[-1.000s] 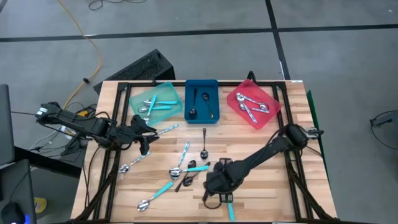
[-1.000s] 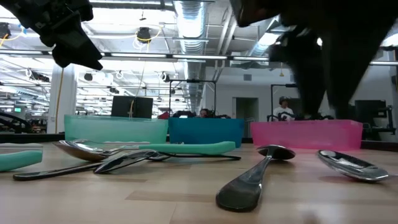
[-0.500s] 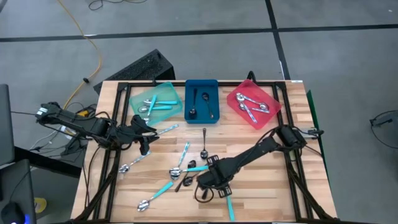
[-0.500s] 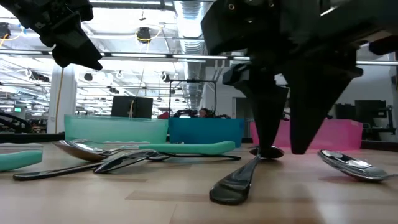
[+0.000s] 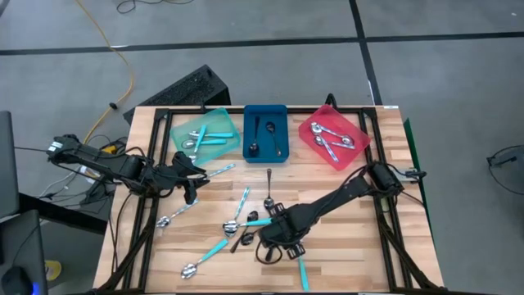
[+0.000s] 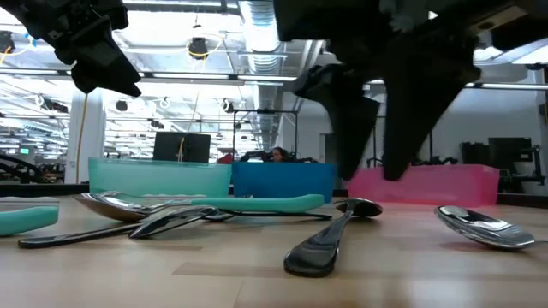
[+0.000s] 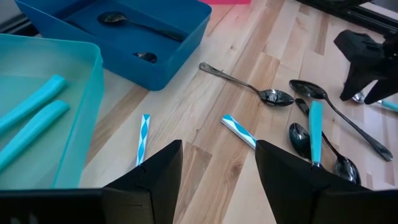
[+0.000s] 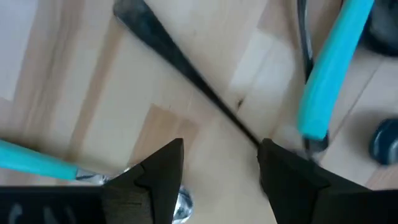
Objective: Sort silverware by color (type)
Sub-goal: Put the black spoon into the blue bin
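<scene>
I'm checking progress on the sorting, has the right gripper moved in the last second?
Yes. In the high view the right gripper has shifted left across the table, away from the red tray, and sits open over the loose spoons.

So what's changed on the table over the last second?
The right gripper has slid left across the near side of the table, over the loose spoons, jaws open and empty. The left gripper, the three trays and the scattered spoons look unchanged, except for a dark spoon under the right gripper that has shifted slightly left.

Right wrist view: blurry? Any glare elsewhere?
Right wrist view: soft all over; the black spoon handle and a teal handle are smeared, likely by motion or closeness. Low view: bright ceiling lights leave the right gripper a dark silhouette; the nearest spoon is soft. High view: evenly lit, sharp.
</scene>
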You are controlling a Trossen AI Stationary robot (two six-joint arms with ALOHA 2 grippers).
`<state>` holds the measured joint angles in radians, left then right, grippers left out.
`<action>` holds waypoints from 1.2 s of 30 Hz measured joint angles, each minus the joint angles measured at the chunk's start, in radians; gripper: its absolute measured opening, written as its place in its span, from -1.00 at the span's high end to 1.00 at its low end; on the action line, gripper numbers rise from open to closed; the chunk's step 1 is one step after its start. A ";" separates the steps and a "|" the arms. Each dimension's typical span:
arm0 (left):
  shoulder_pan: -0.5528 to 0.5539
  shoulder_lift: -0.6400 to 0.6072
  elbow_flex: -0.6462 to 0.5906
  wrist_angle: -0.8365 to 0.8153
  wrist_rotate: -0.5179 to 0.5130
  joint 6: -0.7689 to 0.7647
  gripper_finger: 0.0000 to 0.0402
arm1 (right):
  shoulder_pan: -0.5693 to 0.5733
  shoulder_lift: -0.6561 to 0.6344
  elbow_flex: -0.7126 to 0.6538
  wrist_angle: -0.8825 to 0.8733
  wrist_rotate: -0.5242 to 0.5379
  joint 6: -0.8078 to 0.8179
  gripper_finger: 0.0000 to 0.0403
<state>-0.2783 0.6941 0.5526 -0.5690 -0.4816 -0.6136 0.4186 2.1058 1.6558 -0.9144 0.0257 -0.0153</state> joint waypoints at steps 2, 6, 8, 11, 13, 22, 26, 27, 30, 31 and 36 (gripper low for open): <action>0.000 0.000 0.000 0.000 0.000 0.000 0.07 | -0.002 0.009 0.000 0.036 0.000 -0.051 -0.12; 0.000 0.000 0.000 0.000 0.000 0.000 0.07 | -0.010 0.010 -0.001 0.080 0.000 -0.167 -0.12; 0.000 0.000 0.000 0.000 0.000 0.000 0.07 | -0.016 0.010 0.000 0.094 0.000 -0.198 -0.12; 0.000 0.000 0.000 -0.001 0.000 0.003 0.07 | -0.023 0.010 0.000 0.089 -0.006 -0.221 -0.12; 0.000 0.000 0.000 -0.001 -0.001 0.008 0.07 | -0.024 0.010 0.000 0.087 -0.015 -0.230 -0.12; 0.000 0.000 0.000 -0.001 -0.001 0.011 0.07 | -0.030 0.010 0.000 0.087 -0.027 -0.230 -0.12; 0.000 0.000 0.000 -0.002 -0.011 0.011 0.07 | -0.033 0.039 0.001 0.111 -0.027 -0.230 -0.12; 0.000 0.000 0.000 -0.001 -0.013 0.011 0.07 | -0.032 0.046 -0.002 0.105 -0.027 -0.230 -0.12; 0.000 0.000 0.000 -0.003 -0.014 0.011 0.07 | -0.026 0.073 0.000 0.123 -0.023 -0.237 -0.12; 0.000 0.000 0.000 -0.005 -0.014 0.011 0.07 | -0.026 0.079 0.002 0.132 -0.019 -0.241 -0.12; 0.000 0.000 -0.001 -0.016 -0.015 0.011 0.07 | -0.026 0.101 0.003 0.103 0.000 -0.247 -0.12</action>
<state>-0.2783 0.6941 0.5514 -0.5852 -0.4965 -0.6030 0.3929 2.2070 1.6588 -0.8119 0.0254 -0.2620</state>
